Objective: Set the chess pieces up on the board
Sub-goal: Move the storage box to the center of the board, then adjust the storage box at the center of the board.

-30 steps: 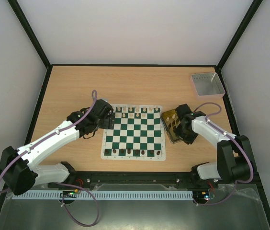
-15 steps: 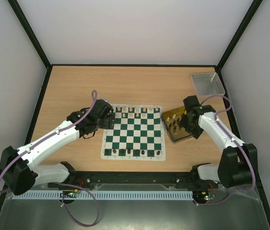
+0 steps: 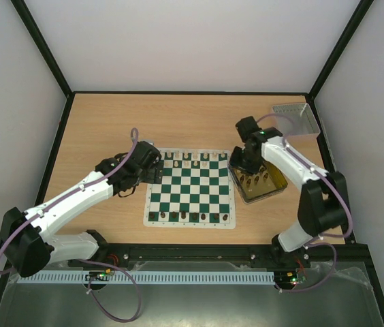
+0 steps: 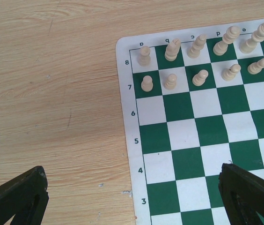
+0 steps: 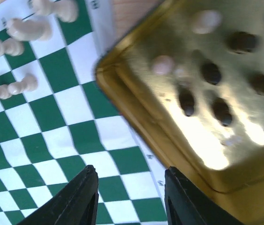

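Observation:
The green-and-white board (image 3: 190, 192) lies in the middle of the table. Cream chess pieces (image 3: 192, 162) stand along its far rows, and dark pieces (image 3: 188, 216) along its near row. My left gripper (image 3: 154, 173) hovers at the board's far-left corner, open and empty. In the left wrist view (image 4: 132, 202) it is over the board's edge (image 4: 128, 140), with cream pieces (image 4: 172, 80) ahead on rows 7 and 8. My right gripper (image 3: 238, 163) is open and empty, and in the right wrist view (image 5: 129, 201) it is over the board's right edge (image 5: 76, 140).
A translucent yellow tray (image 3: 268, 193) right of the board holds dark pieces (image 5: 211, 72) and a few cream ones (image 5: 162, 64). A grey tray (image 3: 295, 117) stands at the far right, partly behind my right arm. Black frame posts border the table.
My right arm has swung from above the yellow tray toward the far left, to the tray's corner by the board. The left arm has not moved.

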Controlling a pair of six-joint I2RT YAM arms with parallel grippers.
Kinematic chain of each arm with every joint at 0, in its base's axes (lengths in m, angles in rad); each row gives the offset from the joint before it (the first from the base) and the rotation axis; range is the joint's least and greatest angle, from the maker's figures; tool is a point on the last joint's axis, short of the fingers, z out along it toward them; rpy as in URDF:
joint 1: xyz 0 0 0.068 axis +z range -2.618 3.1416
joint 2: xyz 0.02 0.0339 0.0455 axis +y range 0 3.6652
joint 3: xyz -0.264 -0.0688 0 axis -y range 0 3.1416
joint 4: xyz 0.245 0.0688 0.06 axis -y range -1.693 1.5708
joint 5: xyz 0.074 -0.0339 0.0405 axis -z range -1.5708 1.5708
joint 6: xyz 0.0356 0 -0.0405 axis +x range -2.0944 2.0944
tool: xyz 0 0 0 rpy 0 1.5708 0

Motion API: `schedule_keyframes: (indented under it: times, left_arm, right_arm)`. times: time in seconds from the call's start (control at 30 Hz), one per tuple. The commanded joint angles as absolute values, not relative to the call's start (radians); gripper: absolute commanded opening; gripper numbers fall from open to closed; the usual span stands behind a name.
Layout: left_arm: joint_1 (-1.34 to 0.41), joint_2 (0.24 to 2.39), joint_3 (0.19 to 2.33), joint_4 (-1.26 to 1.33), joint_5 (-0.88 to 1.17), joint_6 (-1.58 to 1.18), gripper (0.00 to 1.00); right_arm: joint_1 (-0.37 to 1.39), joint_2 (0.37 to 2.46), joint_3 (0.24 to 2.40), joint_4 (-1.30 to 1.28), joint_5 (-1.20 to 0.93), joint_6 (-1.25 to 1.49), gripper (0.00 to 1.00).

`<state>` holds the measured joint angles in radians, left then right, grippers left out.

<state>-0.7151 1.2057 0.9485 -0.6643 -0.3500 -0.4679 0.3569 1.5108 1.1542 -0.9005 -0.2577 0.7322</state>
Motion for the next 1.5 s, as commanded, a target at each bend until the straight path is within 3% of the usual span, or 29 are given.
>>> schedule_keyframes:
  times: [0.0,0.57,1.47]
  left_arm:
    - [-0.713,1.216,0.955,-0.666,-0.369,-0.462,0.99]
    - [-0.712,1.224,0.959,-0.668,-0.368,-0.462,0.99]
    - [-0.712,1.207,0.947,-0.668,-0.366,-0.460,0.99]
  right_arm:
    - [0.409,1.620,1.250,-0.861,-0.338,0.684,0.40]
    - [0.420,1.841,1.357,-0.816,-0.327,0.658,0.37]
    - [0.349,1.887,1.391,-0.840,-0.204,0.646,0.35]
